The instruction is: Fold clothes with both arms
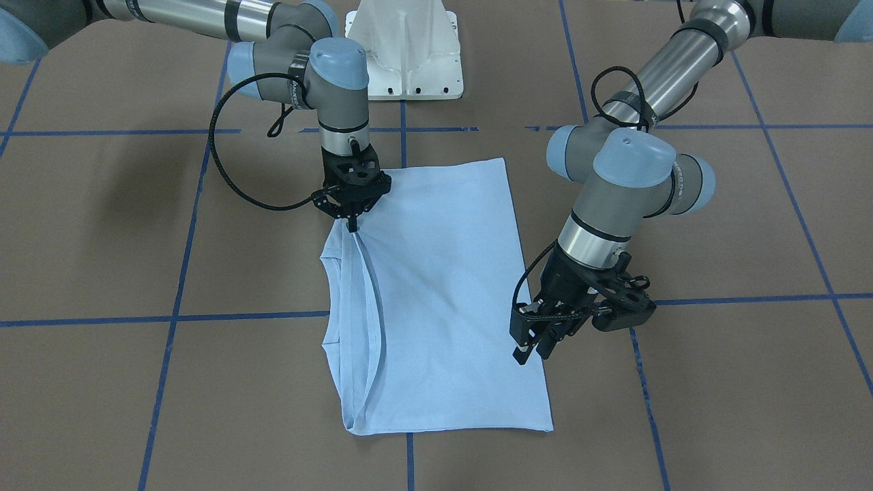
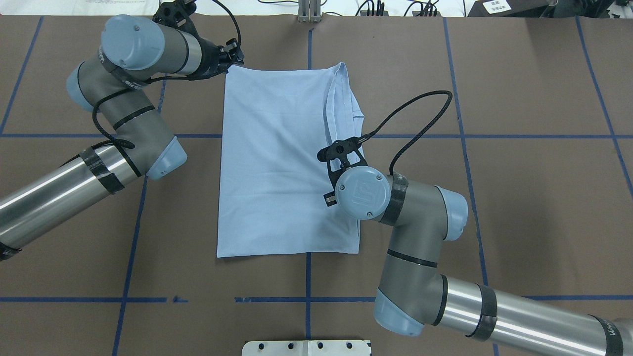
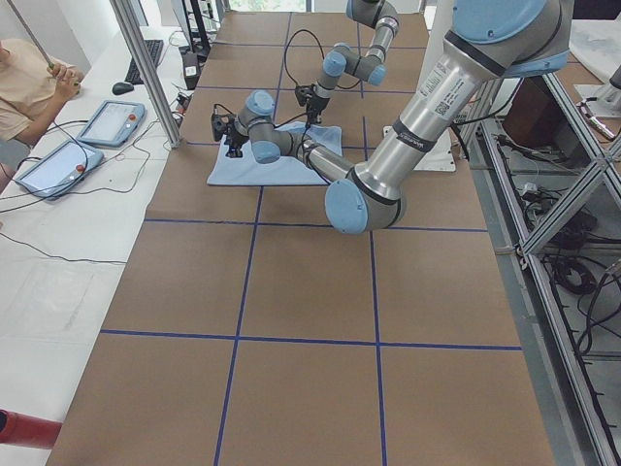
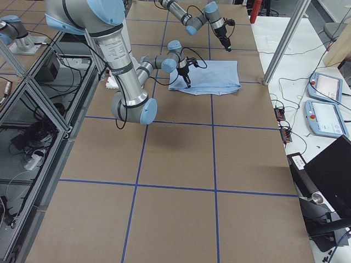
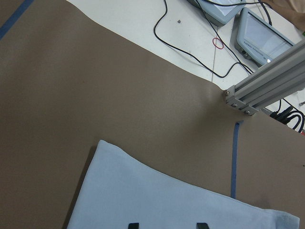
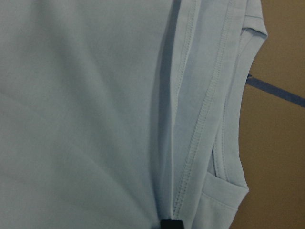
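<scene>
Shows a light blue T-shirt (image 1: 443,293) folded into a long rectangle at the centre of the front-facing frame, flat on the brown tabletop (image 1: 716,382). Covers a crossing of blue tape lines (image 1: 239,317) there, with stitched hems and a sleeve layered along the cloth's left edge. Pinches that layered fold with the right end effector (image 1: 352,224), at the upper left of the cloth, closed on the fabric and drawing creases up to a point. Confirms this from the right wrist: a single black tip at the bottom edge, pressed against the seam. Sets the right arm (image 1: 327,75) at the upper left of the frame, wrist pointing straight down. Holds the left end effector (image 1: 533,349) over the right edge of the T-shirt, lower right of centre, tilted and open. Shows, from the left wrist, two fingertips (image 5: 134,225) well apart at the bottom edge, above a corner of the cloth, gripping nothing. Sets the left arm (image 1: 655,75) at the upper right. Places the white base (image 1: 406,48) at top centre, apart from the cloth.
</scene>
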{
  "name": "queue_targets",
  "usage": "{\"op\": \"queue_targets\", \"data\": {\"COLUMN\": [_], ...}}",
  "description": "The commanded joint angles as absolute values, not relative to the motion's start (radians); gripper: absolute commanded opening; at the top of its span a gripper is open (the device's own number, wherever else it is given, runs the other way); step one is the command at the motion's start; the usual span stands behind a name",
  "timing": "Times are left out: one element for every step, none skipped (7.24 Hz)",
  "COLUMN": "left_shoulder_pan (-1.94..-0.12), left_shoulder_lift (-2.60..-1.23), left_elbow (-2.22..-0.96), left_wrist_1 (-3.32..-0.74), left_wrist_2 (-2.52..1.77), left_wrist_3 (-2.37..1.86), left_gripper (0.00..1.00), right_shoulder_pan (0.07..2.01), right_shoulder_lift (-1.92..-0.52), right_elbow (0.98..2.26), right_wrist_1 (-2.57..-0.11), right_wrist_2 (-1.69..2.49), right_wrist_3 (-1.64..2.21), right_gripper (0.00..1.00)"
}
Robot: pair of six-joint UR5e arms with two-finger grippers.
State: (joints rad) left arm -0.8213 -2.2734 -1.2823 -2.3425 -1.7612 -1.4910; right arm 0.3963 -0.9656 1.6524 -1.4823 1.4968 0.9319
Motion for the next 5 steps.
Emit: {"op": "queue_targets", "data": {"left_shoulder_pan": [-0.821, -0.821, -0.821, -0.821, -0.821], "left_shoulder_lift": [-2.273, -2.273, -2.273, -2.273, -2.273], "left_elbow": [-1.282, -1.282, -1.282, -1.282, -1.282], "left_wrist_1": [-2.342, -2.342, -2.342, -2.342, -2.342], "left_wrist_2": [-1.763, -1.763, -1.763, -1.763, -1.763], "left_wrist_3": [-1.491, -1.491, -1.491, -1.491, -1.491], "left_gripper": [0.50, 0.50, 0.50, 0.50, 0.50], "right_shoulder_pan": [0.394, 0.390, 0.388, 0.390, 0.394], "right_shoulder_lift": [-1.035, -1.032, -1.029, -1.029, -1.028], "right_elbow": [1.734, 1.730, 1.724, 1.726, 1.732], "right_wrist_1": [-1.483, -1.483, -1.485, -1.483, -1.483], "right_wrist_2": [1.496, 1.493, 1.490, 1.489, 1.491], "right_wrist_3": [0.945, 0.948, 0.966, 0.969, 0.973], "right_gripper": [0.00, 0.41, 0.68, 0.70, 0.70]}}
